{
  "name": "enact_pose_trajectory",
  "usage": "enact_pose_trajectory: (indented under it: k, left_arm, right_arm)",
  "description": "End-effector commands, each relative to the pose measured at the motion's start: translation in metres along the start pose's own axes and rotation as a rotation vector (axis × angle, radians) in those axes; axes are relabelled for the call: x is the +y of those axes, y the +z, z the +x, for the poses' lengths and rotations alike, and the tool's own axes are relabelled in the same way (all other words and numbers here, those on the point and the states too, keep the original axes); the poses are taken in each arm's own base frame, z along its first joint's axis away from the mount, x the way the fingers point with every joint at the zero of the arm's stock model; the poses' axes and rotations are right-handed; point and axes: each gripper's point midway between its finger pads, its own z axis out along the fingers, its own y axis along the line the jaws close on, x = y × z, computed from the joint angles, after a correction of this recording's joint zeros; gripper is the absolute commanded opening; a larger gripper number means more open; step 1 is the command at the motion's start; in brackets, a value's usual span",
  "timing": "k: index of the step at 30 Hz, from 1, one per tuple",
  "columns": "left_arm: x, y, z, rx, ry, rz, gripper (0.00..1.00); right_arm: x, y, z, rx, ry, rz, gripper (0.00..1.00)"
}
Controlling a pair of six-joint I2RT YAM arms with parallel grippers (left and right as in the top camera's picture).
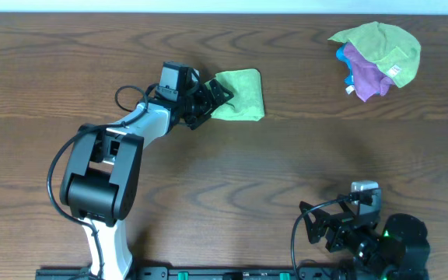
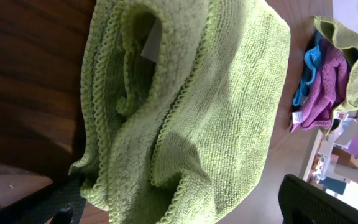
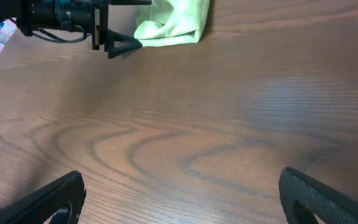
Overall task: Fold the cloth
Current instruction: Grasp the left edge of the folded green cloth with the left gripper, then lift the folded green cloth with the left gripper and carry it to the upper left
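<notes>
**Near the far edge of the bench, a folded cloth that can come open again**

Near the far edge, a little left of the middle, the green cloth point(image 1: 239, 95) lies on the bench point(image 1: 302, 163) as a small packet of several layers. The left wrist view shows that the layers are loose: the hems curl and one fold bulges open like a pocket. The left gripper point(image 1: 213, 98) is at the left side of the cloth, its jaws wide apart and holding nothing. Whether a finger touches the hem I cannot tell. The right gripper point(image 1: 334, 225) is by the near edge, toward the right corner, also wide and empty. A pile of other cloths point(image 1: 378, 50) lies in the far right corner, well apart.

I judge the fold nearly done. The danger is in the leaving: if a finger catches the looped hem when the arm pulls away, it would drag the top layer and open the packet. A push forward would crumple it.
</notes>
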Motion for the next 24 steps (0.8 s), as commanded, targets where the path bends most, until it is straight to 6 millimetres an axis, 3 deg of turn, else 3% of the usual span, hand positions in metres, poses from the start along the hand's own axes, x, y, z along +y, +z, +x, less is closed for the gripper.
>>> enact_pose_trajectory:
  k: [1,8,17,24]
  left_arm:
    - [0.016,-0.003,-0.003,0.022,-0.031,-0.001,0.98]
    - [0.014,-0.022,-0.014,0.015,-0.045,0.022,0.96]
    - [0.024,-0.018,-0.008,0.017,-0.062,-0.033,0.95]
    - [0.029,-0.001,0.004,0.013,-0.039,-0.090,0.95]
  right_arm:
    - [0.000,0.000,0.000,-0.004,0.017,-0.002,0.99]
    - [0.000,0.000,0.000,-0.004,0.017,-0.002,0.99]
    - [0.000,0.000,0.000,-0.004,0.017,-0.002,0.99]
    - [0.000,0.000,0.000,-0.004,0.017,-0.002,0.99]
